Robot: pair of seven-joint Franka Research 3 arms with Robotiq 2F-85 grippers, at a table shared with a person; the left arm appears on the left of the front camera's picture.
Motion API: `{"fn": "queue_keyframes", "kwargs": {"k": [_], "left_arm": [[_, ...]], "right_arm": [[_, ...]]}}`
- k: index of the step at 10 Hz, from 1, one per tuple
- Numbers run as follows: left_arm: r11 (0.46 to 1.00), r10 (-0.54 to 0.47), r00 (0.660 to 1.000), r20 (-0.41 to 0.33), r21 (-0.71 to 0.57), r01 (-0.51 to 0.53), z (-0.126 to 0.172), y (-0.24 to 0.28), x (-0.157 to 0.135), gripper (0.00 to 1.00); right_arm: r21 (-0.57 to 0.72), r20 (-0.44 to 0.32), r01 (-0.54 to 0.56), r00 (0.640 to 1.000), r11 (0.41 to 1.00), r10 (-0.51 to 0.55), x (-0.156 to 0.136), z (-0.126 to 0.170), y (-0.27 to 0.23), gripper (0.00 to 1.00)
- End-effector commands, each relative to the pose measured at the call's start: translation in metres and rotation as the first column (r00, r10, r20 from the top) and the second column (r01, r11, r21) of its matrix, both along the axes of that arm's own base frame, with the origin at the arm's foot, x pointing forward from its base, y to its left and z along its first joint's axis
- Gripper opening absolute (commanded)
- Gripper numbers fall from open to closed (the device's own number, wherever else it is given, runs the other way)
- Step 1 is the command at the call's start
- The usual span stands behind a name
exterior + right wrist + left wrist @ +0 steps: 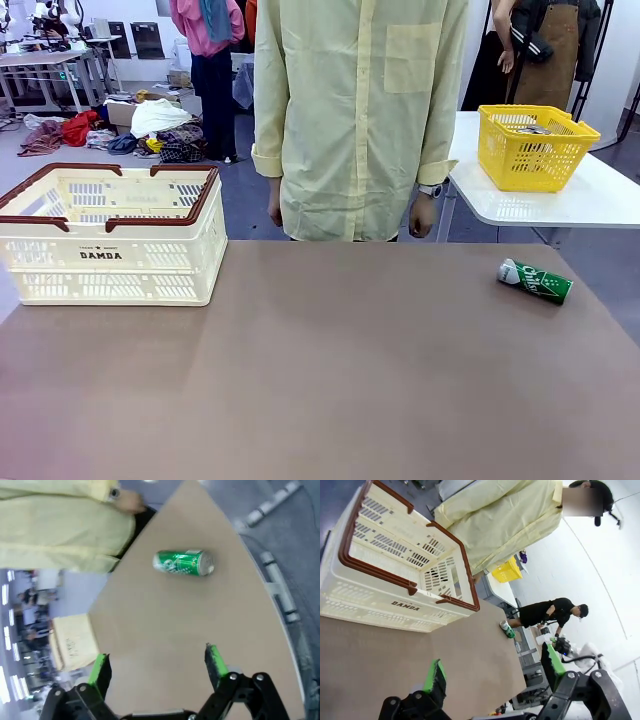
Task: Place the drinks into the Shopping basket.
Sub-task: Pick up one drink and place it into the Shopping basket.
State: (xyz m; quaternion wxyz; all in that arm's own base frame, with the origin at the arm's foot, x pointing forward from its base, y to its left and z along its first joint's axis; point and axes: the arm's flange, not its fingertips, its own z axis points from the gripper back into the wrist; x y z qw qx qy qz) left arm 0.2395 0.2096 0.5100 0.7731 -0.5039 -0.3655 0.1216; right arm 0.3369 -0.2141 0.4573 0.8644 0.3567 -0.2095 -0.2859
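A green can [535, 281] with white lettering lies on its side near the brown table's right edge; the right wrist view has it as the green can [183, 562], well ahead of my open right gripper [158, 666]. It also appears small and far off as the green can [508, 629] in the left wrist view. The cream Shopping basket [112, 236] with a brown rim stands at the table's far left, and nothing shows inside it. My left gripper [494, 670] is open above the table, short of the Shopping basket [395, 570]. Nothing is between either pair of fingers.
A person in a pale yellow shirt [358, 110] stands at the far side, hands hanging down. A yellow mesh basket [534, 146] sits on a white side table [560, 200] at the back right. The brown table [320, 370] is bare across its middle.
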Motion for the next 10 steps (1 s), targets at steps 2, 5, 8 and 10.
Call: {"fn": "queue_keyframes", "kwargs": {"k": [2, 5, 8, 10], "left_arm": [[1.0, -0.001, 1.0, 0.007, -0.018, 0.001, 0.003, 0.001, 0.001, 1.0], [1.0, -0.001, 1.0, 0.007, -0.018, 0.001, 0.003, 0.001, 0.001, 1.0], [1.0, -0.001, 1.0, 0.007, -0.018, 0.001, 0.003, 0.001, 0.001, 1.0], [1.0, -0.001, 1.0, 0.007, -0.018, 0.001, 0.003, 0.001, 0.001, 1.0]], "right_arm": [[-0.242, -0.191, -0.082, 0.981, 0.967, 0.036, 0.085, -0.017, 0.032, 1.0], [-0.439, -0.277, -0.218, 0.956, 0.872, 0.099, 0.142, -0.043, 0.101, 1.0], [-0.428, -0.273, -0.24, 0.953, 0.871, 0.129, 0.143, -0.056, 0.112, 1.0], [-0.428, -0.273, -0.24, 0.953, 0.871, 0.129, 0.143, -0.056, 0.112, 1.0]]}}
